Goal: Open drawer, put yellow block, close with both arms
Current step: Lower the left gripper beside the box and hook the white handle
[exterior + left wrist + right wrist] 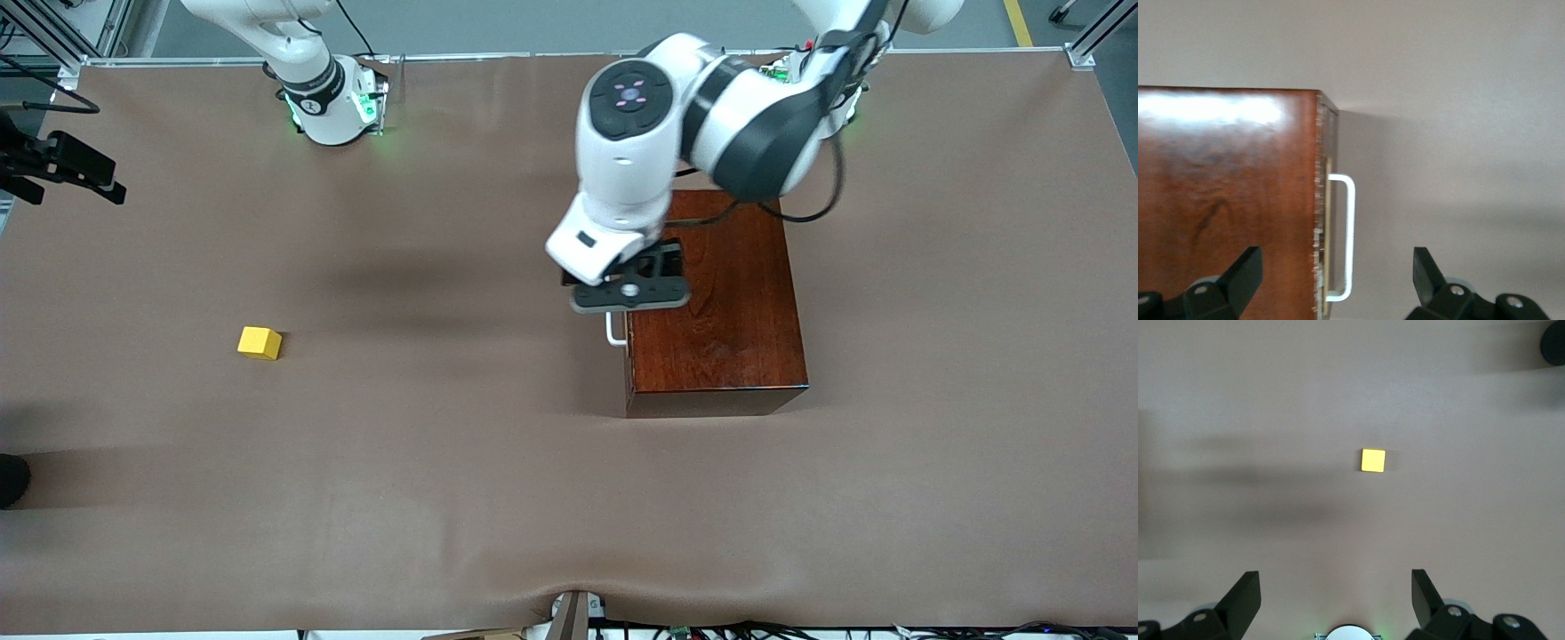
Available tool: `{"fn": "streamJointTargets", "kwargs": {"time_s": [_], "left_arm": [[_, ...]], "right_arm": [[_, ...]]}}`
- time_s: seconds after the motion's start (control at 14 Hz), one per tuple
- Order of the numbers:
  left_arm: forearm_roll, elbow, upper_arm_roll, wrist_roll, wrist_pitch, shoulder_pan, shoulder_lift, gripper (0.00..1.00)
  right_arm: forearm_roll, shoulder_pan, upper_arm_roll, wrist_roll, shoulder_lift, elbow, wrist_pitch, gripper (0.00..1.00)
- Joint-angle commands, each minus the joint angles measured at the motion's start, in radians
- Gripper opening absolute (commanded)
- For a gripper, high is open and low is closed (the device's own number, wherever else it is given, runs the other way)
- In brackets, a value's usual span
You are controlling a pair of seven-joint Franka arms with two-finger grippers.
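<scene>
- I see the drawer point(625, 342) shut flush in its dark wooden box point(725, 302), which sits toward the left arm's end of the counter point(444, 462), about midway between the counter's edge along the bases and the edge by the front camera. Nothing of the drawer's inside shows.
- Its white handle point(1346, 237) sticks out from the drawer front; in the front view most of it is covered by the left arm.
- My left pincer point(1338, 283) hangs over the box's edge and the handle, fingers spread wide, touching nothing.
- The yellow block point(260, 342) lies alone on the counter toward the right arm's end, well apart from the box.
- My right pincer point(1336, 603) is at the left edge of the front view; its wrist view shows it spread open high over the block point(1373, 461), holding nothing.
</scene>
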Motion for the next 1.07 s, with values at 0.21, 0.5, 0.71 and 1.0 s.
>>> {"fn": "streamJointTargets", "kwargs": {"time_s": [0.21,0.5,0.71,1.0], "left_arm": [[0.020,0.049,0.176,-0.047,0.049,-0.194,0.125,1.00],[0.022,0.046,0.242,-0.078,0.043,-0.270,0.191,1.00],[0.025,0.044,0.274,-0.099,0.040,-0.312,0.224,1.00],[0.081,0.036,0.299,-0.095,0.014,-0.360,0.274,1.00]], "right_arm": [[0.009,-0.010,0.004,-0.008,0.009,0.021,-0.007,1.00],[0.009,-0.010,0.004,-0.008,0.009,0.021,-0.007,1.00],[0.009,-0.010,0.004,-0.008,0.009,0.019,-0.007,1.00],[0.009,-0.010,0.004,-0.008,0.009,0.019,-0.007,1.00]]}}
